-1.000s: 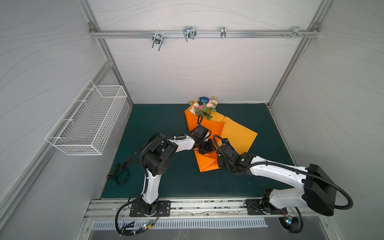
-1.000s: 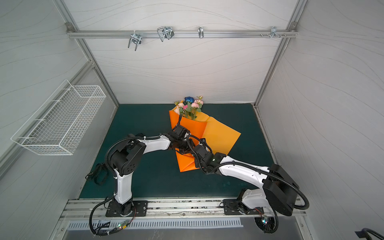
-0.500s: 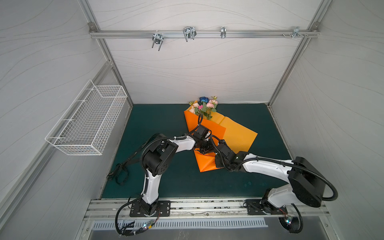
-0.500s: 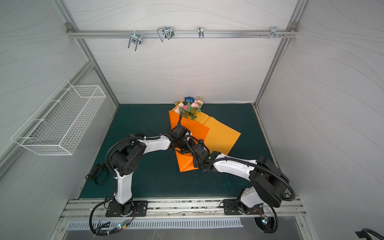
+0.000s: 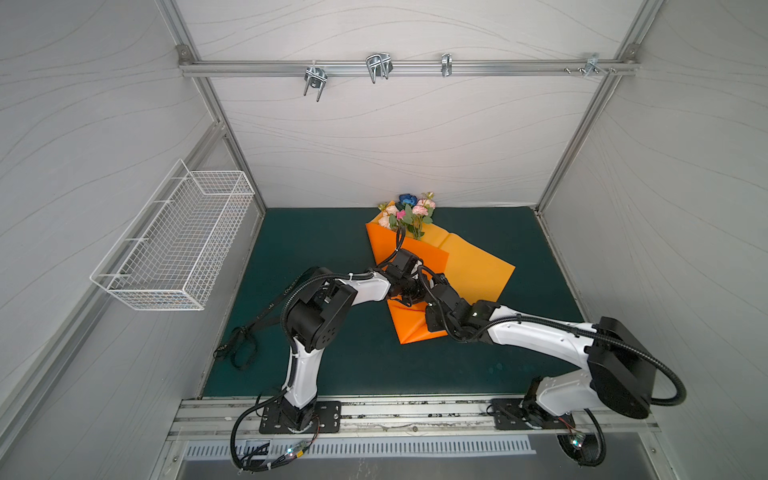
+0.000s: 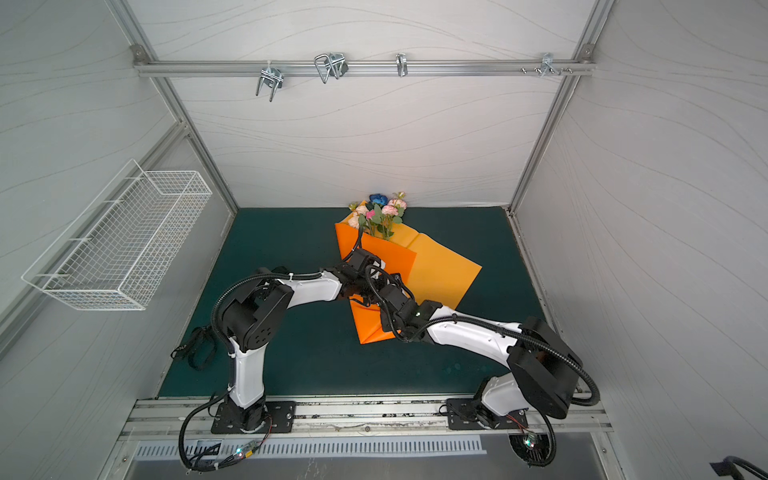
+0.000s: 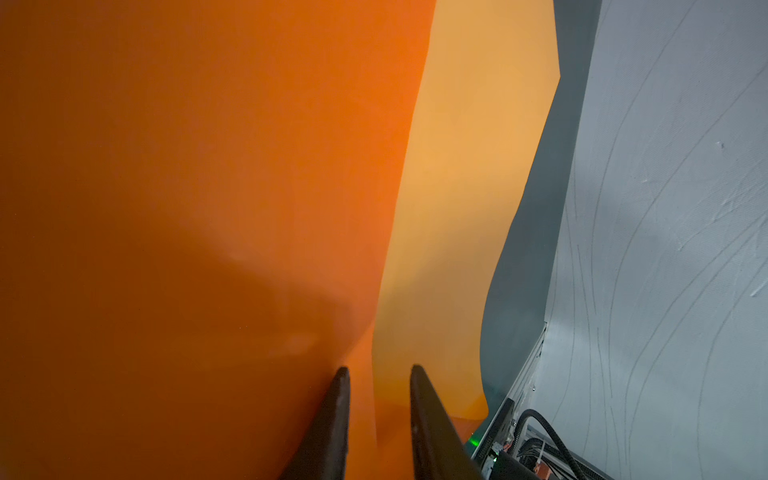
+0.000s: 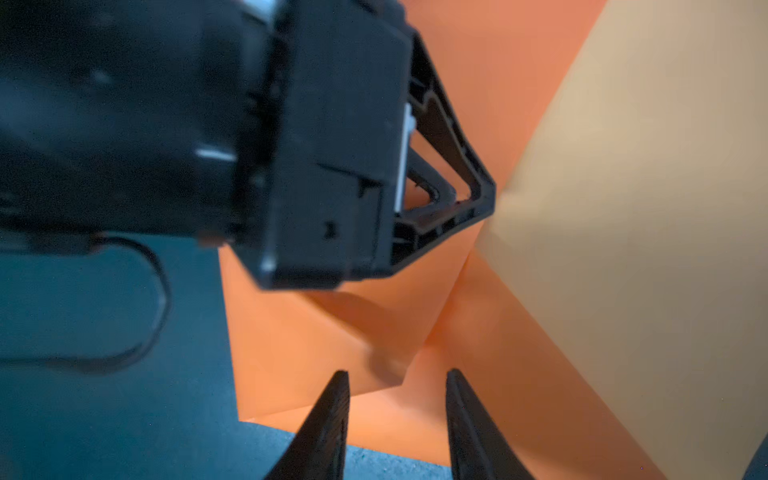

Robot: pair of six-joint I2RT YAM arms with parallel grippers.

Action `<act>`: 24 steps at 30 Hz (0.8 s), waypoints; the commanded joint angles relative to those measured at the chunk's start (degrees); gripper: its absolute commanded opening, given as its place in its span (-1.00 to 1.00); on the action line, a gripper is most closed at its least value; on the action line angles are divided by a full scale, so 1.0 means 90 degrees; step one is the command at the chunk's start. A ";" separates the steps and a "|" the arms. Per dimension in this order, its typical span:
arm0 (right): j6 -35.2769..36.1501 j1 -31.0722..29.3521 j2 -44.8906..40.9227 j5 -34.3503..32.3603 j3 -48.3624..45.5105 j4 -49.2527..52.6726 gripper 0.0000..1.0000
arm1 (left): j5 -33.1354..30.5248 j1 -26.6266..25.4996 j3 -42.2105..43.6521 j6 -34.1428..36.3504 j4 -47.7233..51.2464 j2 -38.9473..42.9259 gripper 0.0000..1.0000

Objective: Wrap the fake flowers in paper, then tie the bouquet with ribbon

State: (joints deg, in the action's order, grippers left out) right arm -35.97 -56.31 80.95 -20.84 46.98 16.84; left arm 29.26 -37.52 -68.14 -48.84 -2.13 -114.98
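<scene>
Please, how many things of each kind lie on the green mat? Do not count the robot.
Bouquet: 1
Paper: 1
Ribbon: 1
Total: 3

Left gripper [image 7: 378, 372] narrowly parted, right gripper [image 8: 397, 374] parted wider, both reaching inward, close together
</scene>
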 commanded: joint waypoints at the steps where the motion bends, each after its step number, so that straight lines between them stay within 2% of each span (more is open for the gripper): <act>1: 0.0153 -0.0042 0.0069 -0.0231 0.0059 0.0122 -0.16 | 0.0028 -0.0014 0.0044 -0.0083 -0.0367 -0.0168 -0.50; 5: 0.0043 0.0109 -0.0030 0.0086 -0.0173 -0.0213 -0.11 | 0.0055 -0.0008 0.0078 -0.0023 -0.0344 -0.0142 -0.54; 11: -0.0609 0.0768 -0.0472 0.1492 -0.0646 -0.0611 -0.08 | 0.0246 0.0027 0.0241 -0.0013 -0.0776 -0.0173 -0.61; 14: -0.0645 0.1031 -0.0773 0.2194 -0.0842 -0.0818 -0.03 | 0.0316 0.0045 0.0302 0.0040 -0.0947 -0.0203 -0.63; 17: -0.0791 0.1208 -0.0973 0.2513 -0.0894 -0.0792 0.02 | 0.0425 0.0048 0.0289 0.0161 -0.0990 -0.0258 -0.64; 24: -0.0984 0.1451 -0.0549 0.3232 -0.0910 -0.1029 -0.01 | 0.0503 0.0052 0.0276 0.0281 -0.0998 -0.0340 -0.64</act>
State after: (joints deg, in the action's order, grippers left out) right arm -43.00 -43.72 74.17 4.16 39.05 9.15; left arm 32.91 -37.19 -65.43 -47.90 -9.13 -116.86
